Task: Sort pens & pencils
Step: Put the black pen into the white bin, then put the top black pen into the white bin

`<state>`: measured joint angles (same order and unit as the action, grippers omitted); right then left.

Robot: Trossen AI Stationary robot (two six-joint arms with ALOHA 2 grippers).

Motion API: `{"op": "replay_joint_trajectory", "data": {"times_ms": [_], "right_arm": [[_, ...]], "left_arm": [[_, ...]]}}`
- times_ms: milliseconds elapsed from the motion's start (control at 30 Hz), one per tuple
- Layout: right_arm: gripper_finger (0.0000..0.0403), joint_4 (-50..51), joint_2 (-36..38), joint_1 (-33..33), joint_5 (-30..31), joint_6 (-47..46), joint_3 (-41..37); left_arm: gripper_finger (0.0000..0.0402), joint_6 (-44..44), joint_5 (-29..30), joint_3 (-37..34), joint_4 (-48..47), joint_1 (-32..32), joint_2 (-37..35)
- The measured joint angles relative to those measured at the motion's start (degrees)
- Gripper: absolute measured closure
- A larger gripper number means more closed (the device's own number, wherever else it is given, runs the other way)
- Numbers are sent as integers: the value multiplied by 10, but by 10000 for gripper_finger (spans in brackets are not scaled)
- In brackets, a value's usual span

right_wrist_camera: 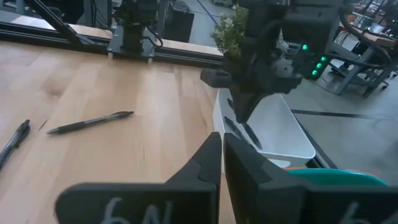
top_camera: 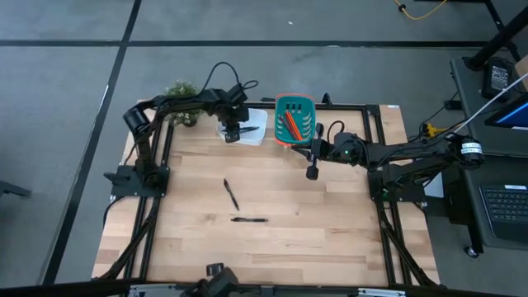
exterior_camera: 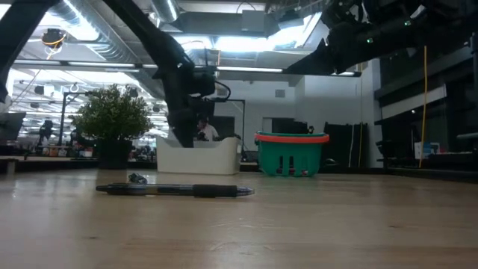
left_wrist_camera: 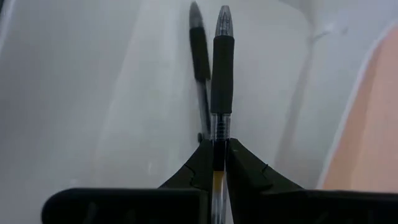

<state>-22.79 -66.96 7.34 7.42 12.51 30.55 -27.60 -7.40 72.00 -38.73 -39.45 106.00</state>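
Note:
My left gripper (top_camera: pixel 233 132) is over the white bin (top_camera: pixel 252 128) at the table's far edge, shut on a black pen (left_wrist_camera: pixel 222 68). A second pen (left_wrist_camera: pixel 199 56) lies on the bin's floor beside it. Two more pens (top_camera: pixel 231 194) (top_camera: pixel 247 219) lie flat on the wood in mid-table; the low view shows one of them (exterior_camera: pixel 175 190) close up. Orange-red pencils (top_camera: pixel 290 124) lie in the green basket (top_camera: pixel 307 106) next to the bin. My right gripper (top_camera: pixel 313 169) hovers shut and empty just in front of the basket. My left gripper pinches the pen between its two fingers on the clear barrel (left_wrist_camera: pixel 217 134), just behind the black grip section. The fingers come from above, pointing down into the bin. The pen runs on past the fingertips along their line, with its tip end (left_wrist_camera: pixel 224 12) low inside the bin.
A small potted plant (top_camera: pixel 181 89) stands at the far left corner beside the bin. Black frame rails (top_camera: pixel 148 214) run along the table's left and right sides. Bare wood lies around the two loose pens.

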Motion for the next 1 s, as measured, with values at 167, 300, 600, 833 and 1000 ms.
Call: {"op": "replay_joint_trajectory", "data": {"times_ms": [167, 300, 600, 833, 1000], "right_arm": [[382, 0, 0, 0, -1, 0, 0], [382, 3, 0, 0, -1, 0, 0], [382, 3, 0, 0, -1, 0, 0], [382, 4, 0, 0, -1, 0, 0], [382, 4, 0, 0, -1, -1, 0]], "left_arm": [[385, -2, 10, 13, -9, 0, 14], [385, -13, 10, 12, -17, 0, 14], [362, -4, 10, 12, -23, 0, 14], [323, 17, 10, 12, -12, 0, 14], [320, 35, 9, 12, -12, 0, 11]]}}
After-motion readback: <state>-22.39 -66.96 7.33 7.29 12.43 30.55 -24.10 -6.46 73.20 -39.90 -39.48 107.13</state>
